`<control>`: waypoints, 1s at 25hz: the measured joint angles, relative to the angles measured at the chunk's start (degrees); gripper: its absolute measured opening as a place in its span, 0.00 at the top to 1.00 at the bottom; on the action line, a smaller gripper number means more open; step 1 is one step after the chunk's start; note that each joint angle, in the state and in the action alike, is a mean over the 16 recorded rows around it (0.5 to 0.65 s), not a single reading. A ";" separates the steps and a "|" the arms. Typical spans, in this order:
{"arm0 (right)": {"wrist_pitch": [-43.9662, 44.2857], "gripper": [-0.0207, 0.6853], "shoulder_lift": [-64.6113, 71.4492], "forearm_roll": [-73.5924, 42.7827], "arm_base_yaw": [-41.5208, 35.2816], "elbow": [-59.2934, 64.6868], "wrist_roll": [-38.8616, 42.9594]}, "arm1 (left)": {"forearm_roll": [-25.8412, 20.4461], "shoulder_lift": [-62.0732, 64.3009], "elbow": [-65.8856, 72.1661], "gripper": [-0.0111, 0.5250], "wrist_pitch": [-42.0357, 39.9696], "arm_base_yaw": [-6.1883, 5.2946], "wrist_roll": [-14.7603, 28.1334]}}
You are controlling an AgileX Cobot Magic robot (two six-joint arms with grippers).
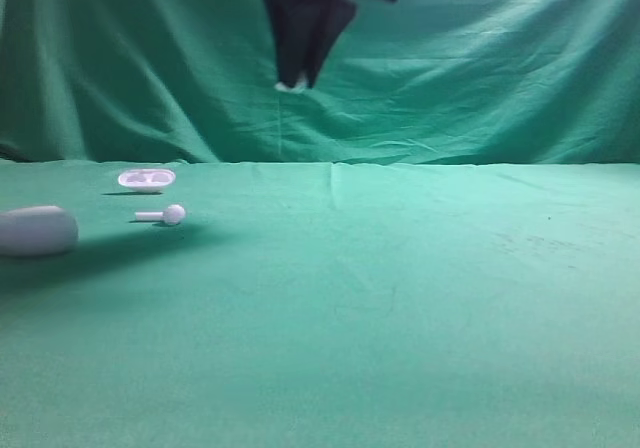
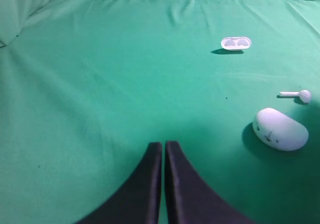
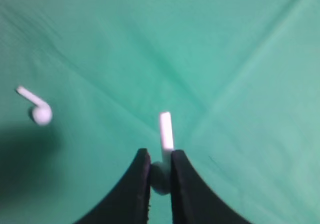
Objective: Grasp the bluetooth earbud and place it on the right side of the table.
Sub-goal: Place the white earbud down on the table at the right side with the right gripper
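My right gripper (image 3: 160,154) is shut on the bluetooth earbud (image 3: 165,129): its rounded head is pinched between the black fingers and its white stem sticks out past the tips. In the exterior high view this gripper (image 1: 297,76) hangs high above the back of the green table (image 1: 400,298), left of centre, with a speck of the white earbud (image 1: 290,86) at its tips. My left gripper (image 2: 163,145) is shut with nothing in it, low over bare cloth.
A twin earbud (image 1: 165,214) with a long thin stem lies at the table's left; it also shows in the wrist views (image 3: 37,109) (image 2: 299,95). Behind it is the shallow oval case tray (image 1: 146,178) (image 2: 236,43). A rounded white case shell (image 1: 35,230) (image 2: 280,129) sits at the far left.
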 joint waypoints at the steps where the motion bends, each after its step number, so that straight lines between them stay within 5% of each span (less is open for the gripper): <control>1: 0.75 0.86 -1.55 -0.17 -0.93 1.11 0.64 | 0.00 0.00 0.00 0.98 0.00 0.00 0.00; 9: -1.51 0.86 -16.47 -1.07 -10.45 20.39 5.50 | 0.00 0.00 0.00 0.98 0.00 0.00 0.00; 18: -21.59 0.86 -25.91 -1.26 -18.55 50.31 9.44 | 0.00 0.00 0.00 0.98 0.00 0.00 0.00; 25: -34.06 0.79 -23.43 -1.45 -20.34 60.17 10.76 | 0.00 0.00 0.00 0.98 0.00 0.00 0.00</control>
